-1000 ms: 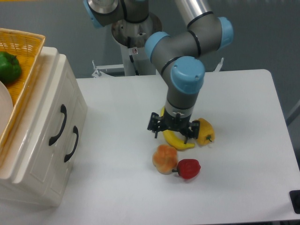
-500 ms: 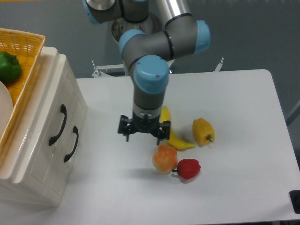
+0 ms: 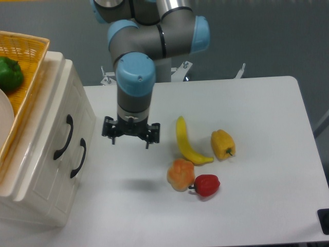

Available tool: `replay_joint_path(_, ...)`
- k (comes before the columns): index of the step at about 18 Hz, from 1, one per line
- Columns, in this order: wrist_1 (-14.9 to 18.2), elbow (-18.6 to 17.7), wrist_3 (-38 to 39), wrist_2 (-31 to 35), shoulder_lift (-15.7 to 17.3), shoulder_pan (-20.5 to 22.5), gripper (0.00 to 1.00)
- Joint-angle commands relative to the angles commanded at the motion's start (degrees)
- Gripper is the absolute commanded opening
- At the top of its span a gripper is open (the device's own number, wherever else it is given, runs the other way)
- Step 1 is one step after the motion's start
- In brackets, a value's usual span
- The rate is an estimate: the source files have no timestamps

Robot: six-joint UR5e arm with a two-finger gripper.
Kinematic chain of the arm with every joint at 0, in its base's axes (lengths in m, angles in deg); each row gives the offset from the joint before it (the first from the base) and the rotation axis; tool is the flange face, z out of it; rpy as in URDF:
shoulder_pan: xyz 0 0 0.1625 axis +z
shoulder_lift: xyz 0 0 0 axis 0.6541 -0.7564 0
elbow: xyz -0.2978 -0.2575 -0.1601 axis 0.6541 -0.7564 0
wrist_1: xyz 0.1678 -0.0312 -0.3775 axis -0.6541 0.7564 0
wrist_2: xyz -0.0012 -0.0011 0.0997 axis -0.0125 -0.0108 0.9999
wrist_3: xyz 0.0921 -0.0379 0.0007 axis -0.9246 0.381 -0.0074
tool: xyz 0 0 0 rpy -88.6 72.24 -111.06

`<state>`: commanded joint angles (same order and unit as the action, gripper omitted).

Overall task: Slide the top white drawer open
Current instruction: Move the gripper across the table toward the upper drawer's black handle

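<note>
The gripper has moved a long way to the left. A second ago it hung over the banana and the yellow pepper. Half a second ago it was beside the banana. Now it hangs over bare table, near the white cabinet. Its fingers are spread wide apart and hold nothing.

The fruit and peppers have not moved at all. The banana, the yellow pepper, the orange pepper and the red pepper lie just where they were. So the arm is not after them. It looks like it is heading for the cabinet.

The top white drawer sits on the left side, the upper of two. It is shut, flush with the lower drawer. Its curved black handle is close to the gripper but not touched yet. The gripper still has to get to that handle before it can pull.

On top of the cabinet is a yellow wicker basket with a green pepper in it.

No words, labels or brand marks can be read anywhere.
</note>
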<state>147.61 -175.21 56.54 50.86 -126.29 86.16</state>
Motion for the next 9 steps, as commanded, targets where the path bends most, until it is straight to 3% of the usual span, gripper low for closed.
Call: replay_joint_path(9, 0.97, 0.35, 2.55, -5.19, 0.0, -0.89, 1.0)
